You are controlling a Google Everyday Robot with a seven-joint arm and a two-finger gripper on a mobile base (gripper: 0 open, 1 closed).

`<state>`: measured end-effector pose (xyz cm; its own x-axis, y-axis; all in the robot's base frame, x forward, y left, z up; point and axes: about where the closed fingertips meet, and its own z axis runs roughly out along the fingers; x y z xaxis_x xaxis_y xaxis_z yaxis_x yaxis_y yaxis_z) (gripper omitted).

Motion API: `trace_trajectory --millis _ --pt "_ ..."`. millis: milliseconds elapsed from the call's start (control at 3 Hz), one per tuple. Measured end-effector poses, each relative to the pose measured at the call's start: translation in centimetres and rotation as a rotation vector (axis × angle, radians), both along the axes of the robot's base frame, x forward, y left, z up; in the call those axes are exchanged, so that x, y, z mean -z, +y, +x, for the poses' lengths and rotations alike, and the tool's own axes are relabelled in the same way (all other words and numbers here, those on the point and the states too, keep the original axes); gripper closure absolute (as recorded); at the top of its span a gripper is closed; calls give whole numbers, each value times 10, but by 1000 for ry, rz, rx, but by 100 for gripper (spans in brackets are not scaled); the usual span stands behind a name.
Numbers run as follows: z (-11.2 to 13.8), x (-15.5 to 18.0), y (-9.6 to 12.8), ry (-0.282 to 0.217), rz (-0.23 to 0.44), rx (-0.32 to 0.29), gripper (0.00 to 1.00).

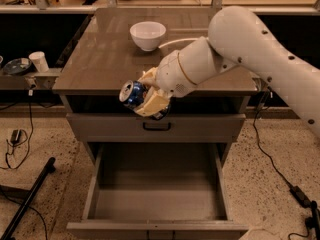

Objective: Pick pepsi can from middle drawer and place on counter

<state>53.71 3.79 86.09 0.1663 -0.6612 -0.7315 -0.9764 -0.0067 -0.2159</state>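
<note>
My gripper [142, 98] is shut on the pepsi can [131, 93], a small blue can with a silver end facing left, held tilted on its side. It hangs at the front edge of the counter [100, 59], just above the closed panel with a black bar handle [156, 126]. The middle drawer [157, 194] is pulled open below, its flat floor bare. My white arm [240, 44] reaches in from the right across the counter.
A white bowl [148, 35] stands on the counter's far middle. A side shelf at left holds a white cup [38, 61] and a dark dish [17, 66]. Cables [280, 174] lie on the speckled floor right; a black pole [27, 199] leans at lower left.
</note>
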Motion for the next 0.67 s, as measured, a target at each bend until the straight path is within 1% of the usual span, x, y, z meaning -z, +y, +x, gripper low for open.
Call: trace_trajectory --millis 333,667 --pt "3 -15 0 24 -14 -21 100" --pt "12 -39 1 24 -35 -47 100"
